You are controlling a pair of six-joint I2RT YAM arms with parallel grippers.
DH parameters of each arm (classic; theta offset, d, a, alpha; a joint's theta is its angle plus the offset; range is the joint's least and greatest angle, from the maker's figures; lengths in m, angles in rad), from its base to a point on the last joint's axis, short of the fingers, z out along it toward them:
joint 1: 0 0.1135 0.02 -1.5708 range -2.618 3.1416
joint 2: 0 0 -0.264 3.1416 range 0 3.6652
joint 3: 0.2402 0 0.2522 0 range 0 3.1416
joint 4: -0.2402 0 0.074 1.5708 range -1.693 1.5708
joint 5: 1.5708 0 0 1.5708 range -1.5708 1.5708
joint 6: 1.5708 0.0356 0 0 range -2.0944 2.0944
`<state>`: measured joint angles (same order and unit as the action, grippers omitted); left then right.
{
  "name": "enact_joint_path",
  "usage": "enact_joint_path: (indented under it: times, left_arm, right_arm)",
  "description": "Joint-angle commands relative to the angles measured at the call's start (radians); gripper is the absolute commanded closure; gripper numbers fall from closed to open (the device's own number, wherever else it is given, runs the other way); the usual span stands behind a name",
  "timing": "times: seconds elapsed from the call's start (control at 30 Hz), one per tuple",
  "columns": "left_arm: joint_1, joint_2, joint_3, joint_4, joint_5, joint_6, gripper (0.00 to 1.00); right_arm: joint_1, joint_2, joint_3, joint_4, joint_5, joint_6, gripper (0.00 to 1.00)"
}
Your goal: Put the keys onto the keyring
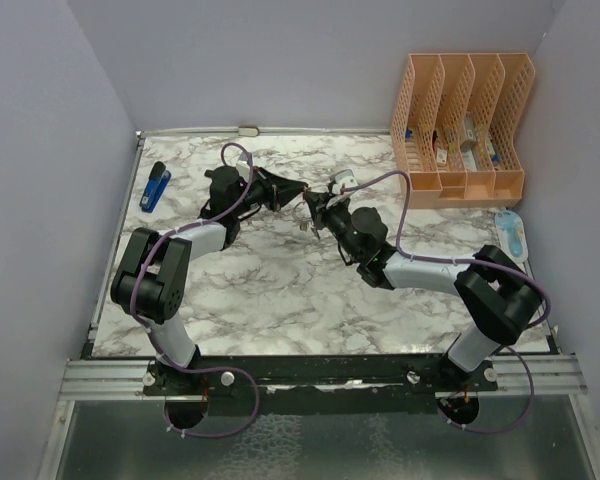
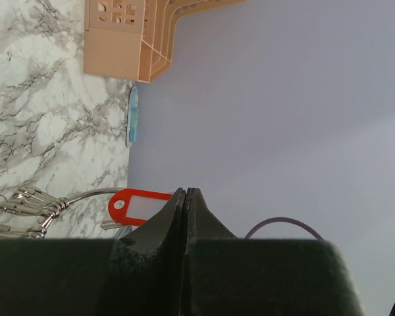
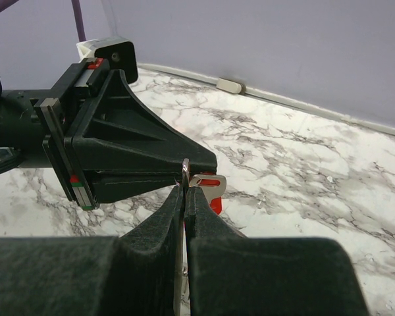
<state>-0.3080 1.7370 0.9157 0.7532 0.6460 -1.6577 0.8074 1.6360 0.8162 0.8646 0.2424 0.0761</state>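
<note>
At the left edge of the tabletop (image 1: 280,290) lies a blue pen-like item (image 1: 155,187), well apart from the work. The work itself hangs in the air over the middle, towards the rear edge. The left pincer (image 2: 185,193) has its jaws pressed together and appears to pinch the end of the red plastic tag, though its own finger hides the contact. Just left of the tag, the keyring (image 2: 95,193) curves away with the other keys (image 2: 23,212) bunched on it and dangling. The right pincer (image 3: 184,191) meets it tip to tip, jaws likewise together with a flat key caught edge-on between them. These things are probably light, hard and slick: the wire is springy and could twist or slide in flat pads, so a hold close to the split in its coil, away from the hanging bunch, looks best. The plastic tag gives a broader, grippier surface than the bare key blade, but it may swivel on its link. Further right, an orange file rack (image 1: 460,130) stands at the rear right corner, and a pale blue item (image 1: 512,232) lies at the right edge.
</note>
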Motion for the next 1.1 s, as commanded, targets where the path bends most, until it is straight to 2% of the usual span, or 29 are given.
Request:
enact_joint_path:
  times: [0.0,1.07]
  left_arm:
    - [-0.006,-0.034,0.013,0.017,0.025,0.008,1.00]
    - [-0.005,-0.062,0.014,0.059,0.030,-0.016,1.00]
  right_arm:
    - [-0.009,0.008,0.028,0.005,0.022,-0.003,0.99]
    - [-0.018,0.041,-0.009,-0.021,0.043,0.048,0.99]
